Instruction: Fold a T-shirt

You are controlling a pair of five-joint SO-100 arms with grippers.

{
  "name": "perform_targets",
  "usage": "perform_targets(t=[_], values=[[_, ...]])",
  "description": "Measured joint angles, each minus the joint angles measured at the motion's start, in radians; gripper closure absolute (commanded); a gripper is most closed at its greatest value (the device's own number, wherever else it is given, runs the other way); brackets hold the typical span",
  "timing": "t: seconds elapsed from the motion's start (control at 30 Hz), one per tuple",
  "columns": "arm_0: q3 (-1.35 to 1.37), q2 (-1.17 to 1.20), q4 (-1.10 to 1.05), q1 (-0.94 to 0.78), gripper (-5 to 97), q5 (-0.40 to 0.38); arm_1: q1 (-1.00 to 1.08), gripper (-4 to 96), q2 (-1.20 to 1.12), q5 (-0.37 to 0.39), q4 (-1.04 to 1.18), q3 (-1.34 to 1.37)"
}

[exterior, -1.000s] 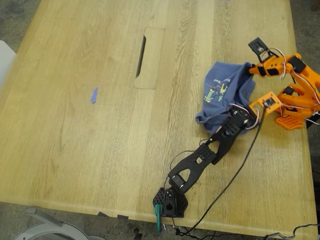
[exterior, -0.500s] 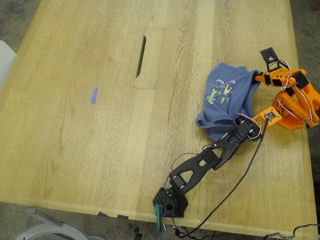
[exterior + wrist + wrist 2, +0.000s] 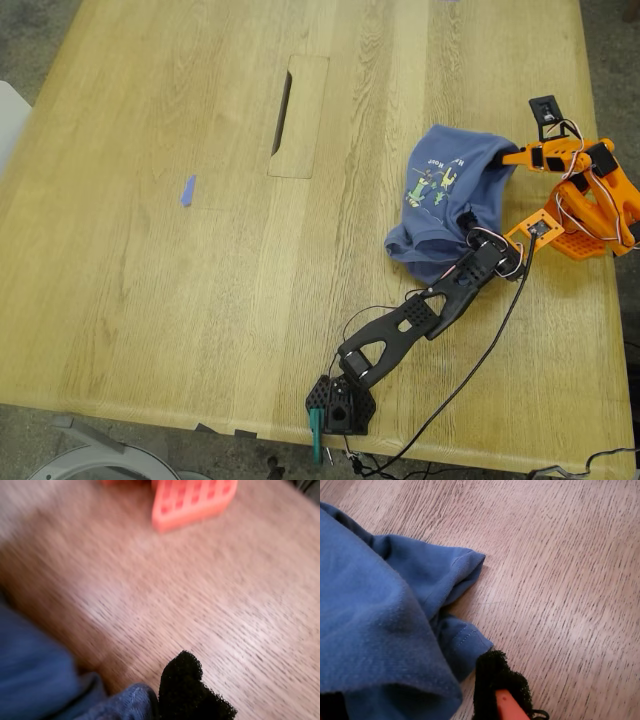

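Note:
The blue-purple T-shirt (image 3: 445, 200) lies bunched at the exterior view's right, its yellow-green print facing up. My first gripper (image 3: 468, 224), on the black arm, is shut on the shirt's near edge. In the first wrist view its black foam pad (image 3: 187, 690) presses against blue cloth (image 3: 40, 680). My second gripper (image 3: 513, 157), on the orange arm, is shut on the shirt's far right corner and holds it slightly raised. In the second wrist view the cloth (image 3: 375, 605) hangs beside the orange-backed foam pad (image 3: 492, 675).
The orange arm's base (image 3: 580, 235) stands near the table's right edge and also shows in the first wrist view (image 3: 192, 500). The black arm's base (image 3: 340, 405) sits at the front edge, with a cable (image 3: 480, 340) trailing. A slot (image 3: 283, 112) and a blue tape scrap (image 3: 187, 190) lie further left.
My second gripper has moved right and a little nearer with the shirt corner. My first gripper shifted slightly. The shirt has been pulled and now spreads a bit more to the left.

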Motion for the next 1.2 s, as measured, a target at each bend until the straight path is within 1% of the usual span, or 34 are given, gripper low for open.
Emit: perform_targets(t=[0.07, 0.3, 0.43, 0.53, 0.73, 0.9, 0.97, 1.1, 1.2], values=[[0.000, 0.000, -0.038, 0.025, 22, 0.002, -0.003, 50.3, 0.000, 0.002, 0.000, 0.000], [0.000, 0.000, -0.166, 0.141, 22, 0.002, -0.025, 51.0, -0.002, 0.002, 0.029, -0.049], [0.000, 0.000, -0.170, 0.152, 22, 0.008, -0.025, 52.9, -0.028, 0.002, 0.097, -0.155], [0.000, 0.000, -0.170, 0.140, 22, 0.011, -0.025, 53.1, -0.114, 0.000, 0.147, -0.272], [0.000, 0.012, -0.048, 0.127, 21, 0.017, -0.029, 54.8, -0.265, -0.028, 0.278, -0.520], [0.000, 0.095, 0.064, 0.081, 21, 0.018, -0.052, 57.3, -0.402, -0.052, 0.442, -0.733], [0.000, 0.126, 0.100, 0.074, 21, 0.009, -0.055, 58.0, -0.440, -0.069, 0.462, -0.788], [0.000, 0.149, 0.141, 0.029, 22, 0.009, -0.091, 64.5, -0.540, -0.098, 0.469, -0.838], [0.000, 0.150, 0.150, -0.037, 29, 0.026, -0.189, 76.5, -0.600, -0.106, 0.457, -0.838]])
